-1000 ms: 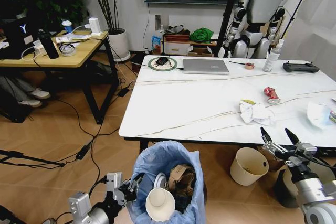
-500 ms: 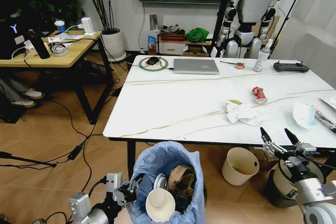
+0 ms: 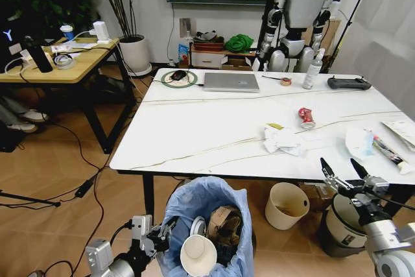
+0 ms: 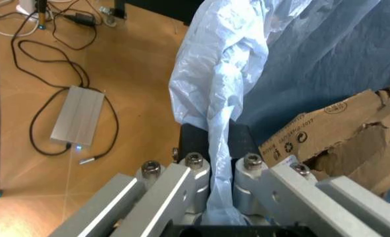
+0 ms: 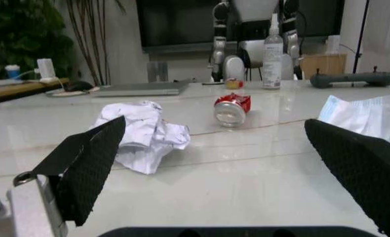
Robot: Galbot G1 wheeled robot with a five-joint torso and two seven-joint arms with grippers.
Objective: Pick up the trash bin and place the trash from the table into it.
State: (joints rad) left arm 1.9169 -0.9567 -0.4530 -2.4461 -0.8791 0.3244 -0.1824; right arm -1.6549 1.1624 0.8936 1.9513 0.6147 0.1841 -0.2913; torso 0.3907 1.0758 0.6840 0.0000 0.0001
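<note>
The trash bin (image 3: 206,207), lined with a crinkled light-blue bag, hangs in front of me below the table's near edge. Brown cardboard (image 3: 224,220) and a paper cup (image 3: 198,253) lie inside it. My left gripper (image 3: 162,229) is shut on the bin's rim; in the left wrist view its fingers (image 4: 188,170) clamp the bag. My right gripper (image 3: 337,161) stands open at the near right edge of the table (image 3: 194,121). On the table lie crumpled white paper (image 3: 281,139) (image 5: 142,133), a red crushed can (image 3: 305,117) (image 5: 231,107) and a pale sheet (image 3: 358,141) (image 5: 360,113).
A cream bucket (image 3: 287,204) and a grey-and-black bin (image 3: 338,226) stand under the table. At the table's far side are a laptop (image 3: 231,82), a spray bottle (image 3: 313,69) and a controller (image 3: 349,83). A wood desk (image 3: 61,72) stands left, with cables on the floor.
The whole picture has shifted, so the camera has moved: the table and its litter now sit farther left in view. Both grippers and the held bin keep their places in the frame.
</note>
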